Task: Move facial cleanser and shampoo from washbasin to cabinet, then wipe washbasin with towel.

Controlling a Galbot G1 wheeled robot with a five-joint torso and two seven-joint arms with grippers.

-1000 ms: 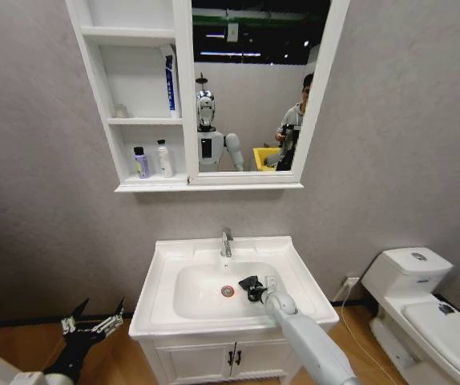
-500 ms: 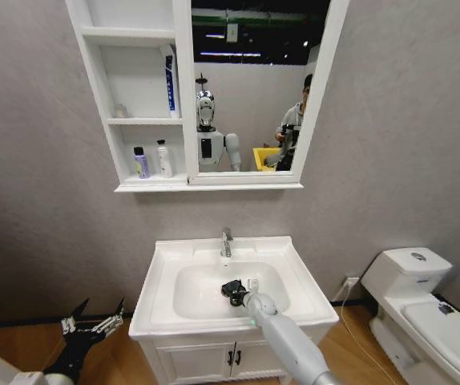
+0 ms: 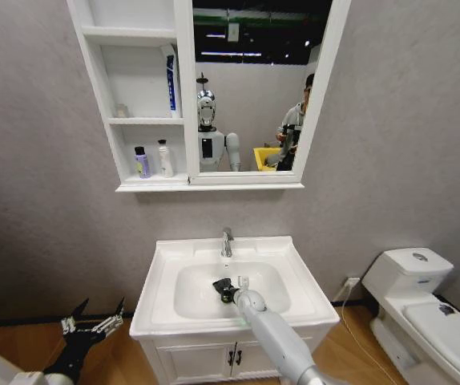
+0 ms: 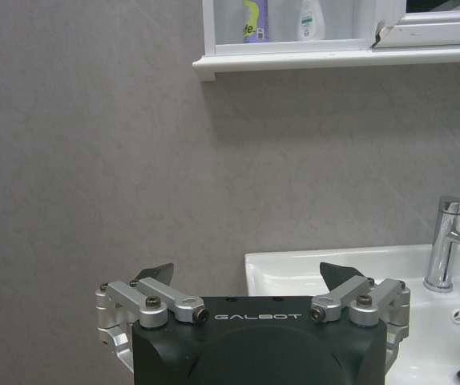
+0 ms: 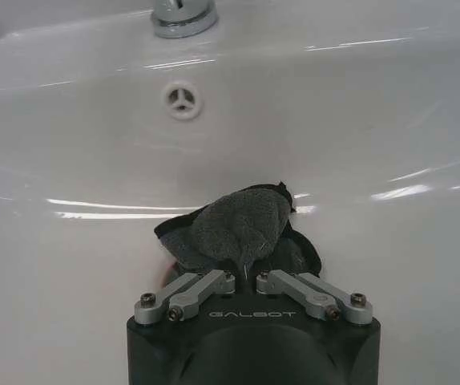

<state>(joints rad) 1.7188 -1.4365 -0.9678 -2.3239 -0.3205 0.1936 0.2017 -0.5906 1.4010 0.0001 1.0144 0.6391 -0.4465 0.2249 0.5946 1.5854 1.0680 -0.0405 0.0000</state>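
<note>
The right gripper (image 5: pixel 244 277) pinches the soft, light dark grey folded towel (image 5: pixel 238 228) by its bunched middle — a safe hold — against the white ceramic washbasin (image 5: pixel 390 104); the left gripper (image 4: pixel 252 281) hangs spread.

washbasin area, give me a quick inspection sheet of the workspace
surface: white washbasin, rim bare, chrome tap at the back
job's things: dark towel pressed in the bowl; two bottles on the lowest shelf of the cabinet, a tube on the middle shelf
clutter: nothing seen
grippers: right end effector shut on the towel in the bowl; left end effector open, low beside the vanity
cables: wall socket and cord by the toilet
surroundings: grey wall, mirror, wood floor
</note>
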